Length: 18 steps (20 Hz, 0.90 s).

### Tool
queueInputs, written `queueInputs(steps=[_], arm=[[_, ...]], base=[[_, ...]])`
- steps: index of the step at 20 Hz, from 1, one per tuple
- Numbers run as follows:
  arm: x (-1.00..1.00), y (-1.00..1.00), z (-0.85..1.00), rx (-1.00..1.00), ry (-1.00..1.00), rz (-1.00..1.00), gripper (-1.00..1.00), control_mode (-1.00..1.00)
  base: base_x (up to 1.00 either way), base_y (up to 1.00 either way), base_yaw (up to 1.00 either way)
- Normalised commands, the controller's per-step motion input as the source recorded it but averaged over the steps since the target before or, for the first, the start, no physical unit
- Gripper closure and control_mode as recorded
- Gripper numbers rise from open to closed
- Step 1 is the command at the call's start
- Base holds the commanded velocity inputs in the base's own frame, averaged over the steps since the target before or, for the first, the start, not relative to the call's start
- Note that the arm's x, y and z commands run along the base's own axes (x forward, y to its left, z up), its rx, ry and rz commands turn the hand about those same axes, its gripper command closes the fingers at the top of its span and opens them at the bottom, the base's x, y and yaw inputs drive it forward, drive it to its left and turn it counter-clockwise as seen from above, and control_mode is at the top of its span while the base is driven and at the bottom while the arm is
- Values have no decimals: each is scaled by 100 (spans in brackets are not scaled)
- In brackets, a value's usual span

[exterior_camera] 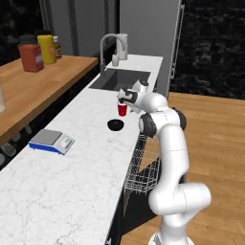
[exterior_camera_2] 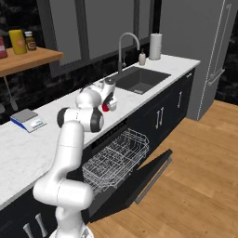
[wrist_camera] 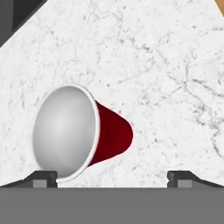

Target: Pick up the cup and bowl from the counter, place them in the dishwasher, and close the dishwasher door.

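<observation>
Cup [exterior_camera: 122, 109] stands upright on the worktop [exterior_camera: 72, 162], just beyond the bowl [exterior_camera: 115, 125] and near the sink [exterior_camera: 119, 79]. End effector [wrist_camera: 112, 177] hovers over the cup, fingers spread wide, holding nothing. Dishwasher door [exterior_camera_2: 151, 174] hangs open with the wire rack [exterior_camera_2: 116, 158] pulled out.
</observation>
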Motion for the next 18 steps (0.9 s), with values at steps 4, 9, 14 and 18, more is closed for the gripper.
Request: queueInputs(steps=[4,9,14,18], arm=[[34,0,0,7,0,-1,-100,-100],[48,0,0,6,0,-4,-100,-100],[45,0,0,4,1,-3,-100,-100],[22,0,-3,1,8,-2,-100,-100]], base=[[0,0,0],[0,0,0],[0,0,0],[0,0,0]])
